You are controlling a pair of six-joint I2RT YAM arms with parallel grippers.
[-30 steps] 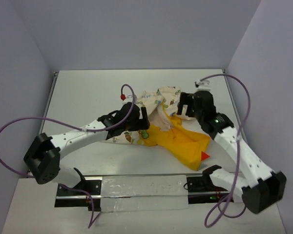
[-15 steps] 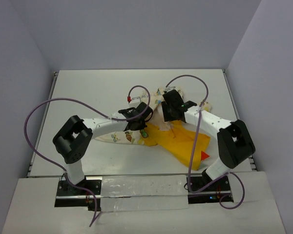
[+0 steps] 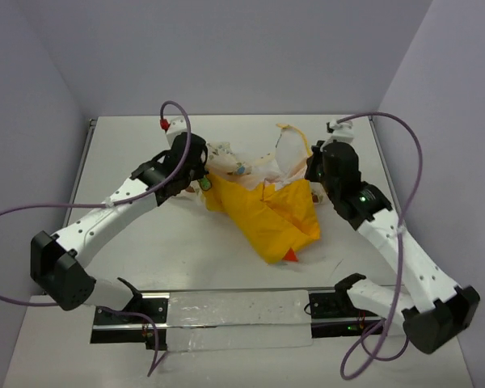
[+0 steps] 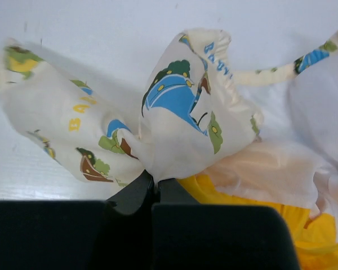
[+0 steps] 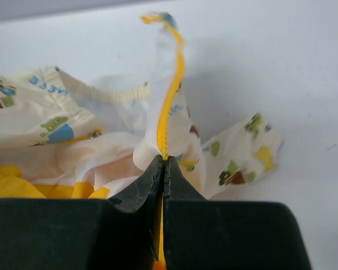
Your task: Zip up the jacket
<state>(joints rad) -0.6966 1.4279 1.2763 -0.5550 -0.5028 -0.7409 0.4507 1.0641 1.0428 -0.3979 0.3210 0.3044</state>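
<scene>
Left jaws pinch cream cloth (image 4: 174, 124) of the jacket (image 3: 263, 214); right jaws pinch its yellow zipper edge (image 5: 170, 101). Best drawn apart gently to flatten it

A white table (image 3: 145, 145) sits boxed in by plain pale lilac walls (image 3: 226, 48) under even light.

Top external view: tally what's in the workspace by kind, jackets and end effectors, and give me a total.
jacket: 1
End effectors: 2 (left end effector, right end effector, each shut on the jacket)
Total: 3
</scene>
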